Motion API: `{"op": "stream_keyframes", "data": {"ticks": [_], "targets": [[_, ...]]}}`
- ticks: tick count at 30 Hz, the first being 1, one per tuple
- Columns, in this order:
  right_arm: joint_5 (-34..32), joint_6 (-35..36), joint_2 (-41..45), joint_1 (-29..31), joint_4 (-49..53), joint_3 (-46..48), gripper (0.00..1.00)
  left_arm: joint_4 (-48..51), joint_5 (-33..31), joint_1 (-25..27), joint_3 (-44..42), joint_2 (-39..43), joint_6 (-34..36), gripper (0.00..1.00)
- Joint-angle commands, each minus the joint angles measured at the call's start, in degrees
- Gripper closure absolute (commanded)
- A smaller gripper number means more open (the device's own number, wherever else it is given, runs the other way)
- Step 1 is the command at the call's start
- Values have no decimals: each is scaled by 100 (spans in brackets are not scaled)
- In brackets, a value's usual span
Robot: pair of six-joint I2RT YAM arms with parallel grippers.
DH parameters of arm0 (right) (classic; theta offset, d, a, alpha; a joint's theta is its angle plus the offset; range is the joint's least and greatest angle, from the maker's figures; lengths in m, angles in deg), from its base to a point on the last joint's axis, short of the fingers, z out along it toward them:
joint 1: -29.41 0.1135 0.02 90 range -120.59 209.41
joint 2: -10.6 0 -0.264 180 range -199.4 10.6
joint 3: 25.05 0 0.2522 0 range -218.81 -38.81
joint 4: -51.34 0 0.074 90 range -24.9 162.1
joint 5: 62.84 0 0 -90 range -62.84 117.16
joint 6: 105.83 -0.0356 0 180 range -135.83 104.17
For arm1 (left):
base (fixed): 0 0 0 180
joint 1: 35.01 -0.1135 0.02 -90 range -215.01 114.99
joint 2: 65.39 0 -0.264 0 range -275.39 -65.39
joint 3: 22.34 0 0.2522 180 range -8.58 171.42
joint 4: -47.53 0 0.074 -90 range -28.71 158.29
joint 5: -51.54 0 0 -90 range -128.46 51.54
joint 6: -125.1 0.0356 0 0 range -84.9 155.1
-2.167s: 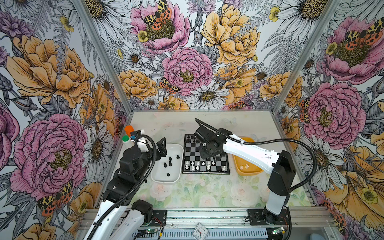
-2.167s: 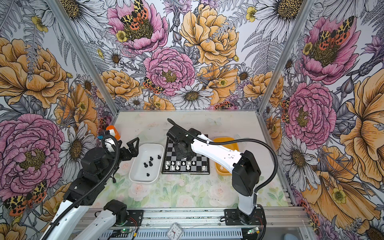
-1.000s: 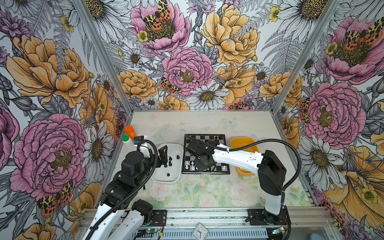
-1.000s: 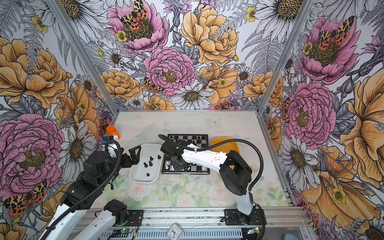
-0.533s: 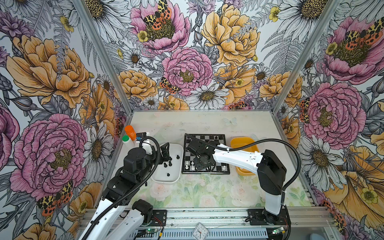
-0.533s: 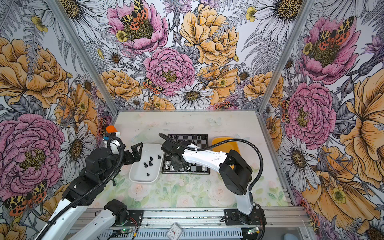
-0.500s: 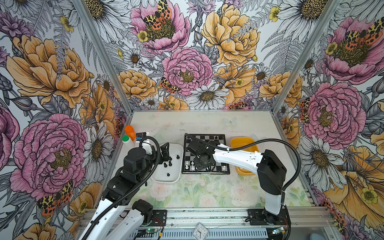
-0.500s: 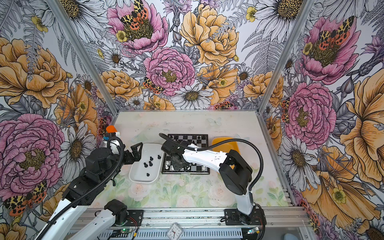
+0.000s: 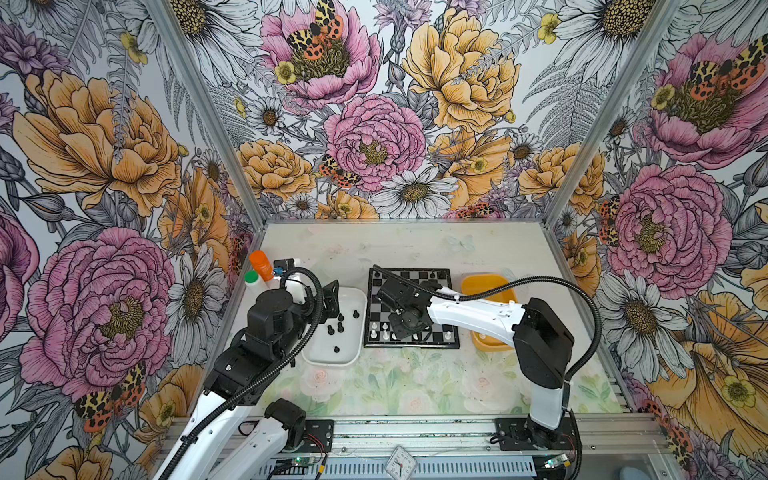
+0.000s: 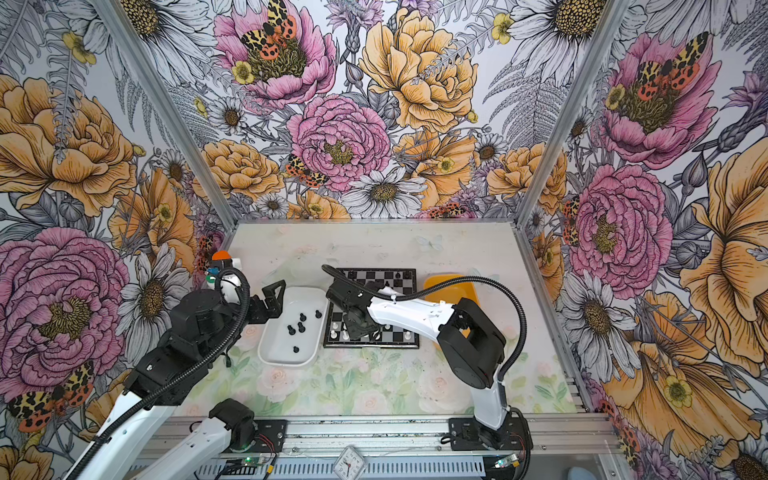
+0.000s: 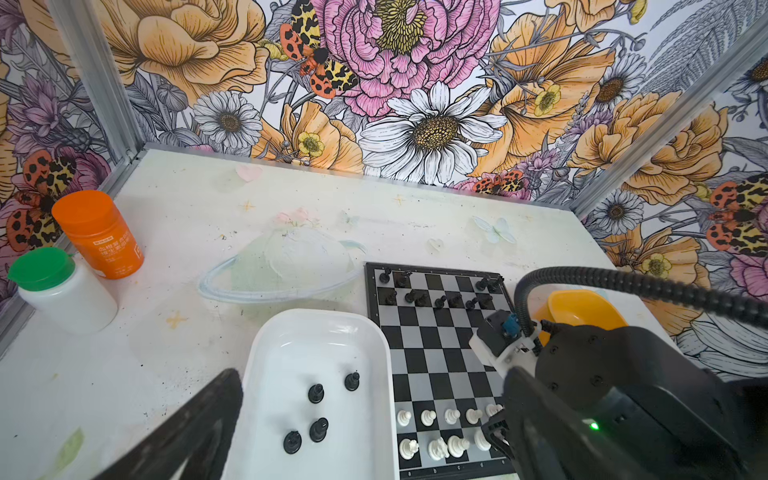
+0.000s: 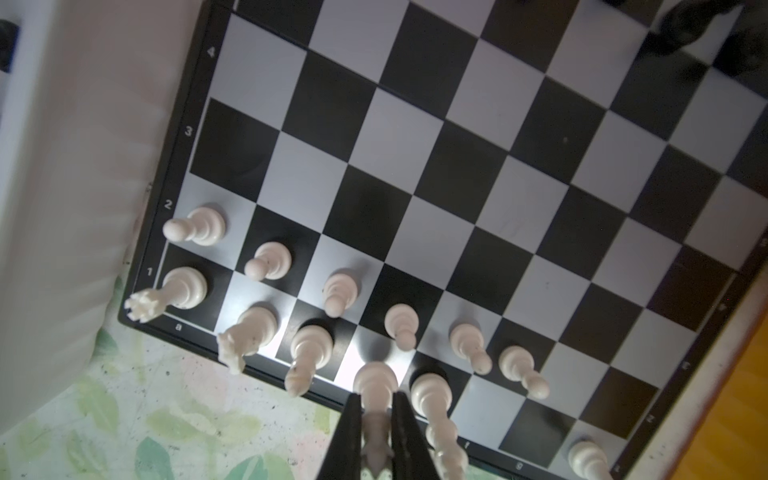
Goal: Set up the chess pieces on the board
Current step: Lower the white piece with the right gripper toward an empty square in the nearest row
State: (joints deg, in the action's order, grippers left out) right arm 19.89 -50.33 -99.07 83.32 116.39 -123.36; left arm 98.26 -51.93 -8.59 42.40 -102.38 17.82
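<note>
1. Right gripper (image 12: pixel 376 401): in both top views its fingertips are hidden under the right arm (image 9: pixel 469 316).
2. White piece (image 12: pixel 374 384) pinched between them: its top is blurred and cut by the picture's edge, so its kind is unclear.
3. Board (image 11: pixel 432 332): in the left wrist view the right arm covers its near right corner and part of the white rows.
4. Yellow tray (image 9: pixel 486 286): largely behind the arm in both top views, contents mostly hidden.
5. Black pieces (image 12: pixel 681 33): blurred in the right wrist view, too small to name in the top views.
6. Left gripper (image 10: pixel 277 298): its wrist view shows both fingers, cut by the edge.
</note>
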Motion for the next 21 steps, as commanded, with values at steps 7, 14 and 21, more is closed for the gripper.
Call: {"op": "stream_keyframes", "data": {"ticks": [7, 14, 21], "targets": [[15, -47, -220, -20, -145, 0, 87, -155, -50, 36, 125, -20, 224, 1], [19, -78, -270, -18, -145, 53, 86, -214, -69, 32, 124, -80, 311, 1], [17, -100, -253, -21, -145, 26, 71, -331, 24, 11, 183, -293, 409, 1]]}}
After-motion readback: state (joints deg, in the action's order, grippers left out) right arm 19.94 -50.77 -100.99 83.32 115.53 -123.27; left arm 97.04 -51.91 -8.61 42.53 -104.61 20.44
